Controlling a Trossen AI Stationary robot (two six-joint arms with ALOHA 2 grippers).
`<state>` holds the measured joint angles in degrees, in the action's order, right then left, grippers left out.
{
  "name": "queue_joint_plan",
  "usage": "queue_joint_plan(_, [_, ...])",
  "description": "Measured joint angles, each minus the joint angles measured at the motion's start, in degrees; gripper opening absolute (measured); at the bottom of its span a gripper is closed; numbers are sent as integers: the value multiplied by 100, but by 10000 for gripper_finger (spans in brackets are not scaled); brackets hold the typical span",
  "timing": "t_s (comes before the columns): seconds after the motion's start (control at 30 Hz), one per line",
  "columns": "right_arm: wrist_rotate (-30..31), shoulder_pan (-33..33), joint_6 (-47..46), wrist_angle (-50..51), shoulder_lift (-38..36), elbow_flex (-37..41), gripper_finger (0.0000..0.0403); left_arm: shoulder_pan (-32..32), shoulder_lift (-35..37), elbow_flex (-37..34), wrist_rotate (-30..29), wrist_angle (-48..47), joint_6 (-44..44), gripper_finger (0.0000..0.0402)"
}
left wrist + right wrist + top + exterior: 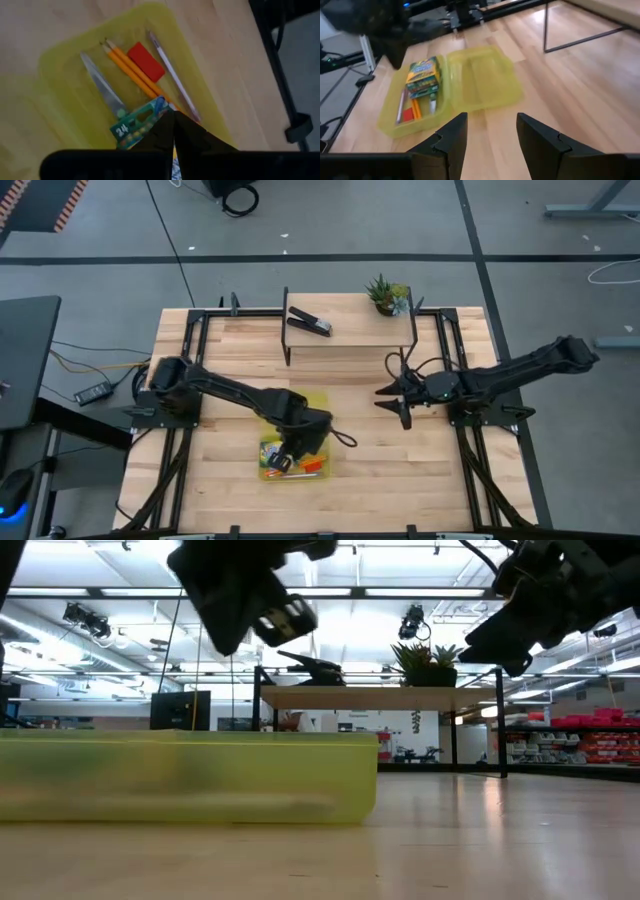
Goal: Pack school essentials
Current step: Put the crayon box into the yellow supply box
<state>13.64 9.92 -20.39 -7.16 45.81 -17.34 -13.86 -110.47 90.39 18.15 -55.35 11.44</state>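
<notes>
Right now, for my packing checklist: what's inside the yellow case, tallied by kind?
Orange pencils: 2
Red block: 1
Scissors: 1
Crayon box: 1
Thin pale pen-like stick: 1
Total in the yellow case: 6

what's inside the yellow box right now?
In the yellow box: crayon box, scissors, two orange pencils, red block and a thin pen. The shut left end effector covers the crayon box's near end and whatever lies below it.
</notes>
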Motion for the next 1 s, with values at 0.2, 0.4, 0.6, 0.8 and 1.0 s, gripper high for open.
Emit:
queue_joint_plan(0.2, [-25,226,3,-770,813,0,177,3,961,-1345,-39,1042,-751,8])
queue_joint_plan(0.4, [-25,340,207,-1252,1637,-265,177,33,1867,-2489,-257,2211,-1539,10])
queue_joint_plan(0.6, [-57,340,330,-1257,2430,-992,177,51,2728,-3378,-1045,2824,-2180,4])
queue_joint_plan(0.8, [-147,340,445,-1249,3310,-1863,177,22,3641,-4234,-1665,3230,-2356,6])
queue_joint_plan(1.0, [-222,413,362,-1220,4324,-2798,177,-17,4563,-4964,-1840,3588,-2556,5])
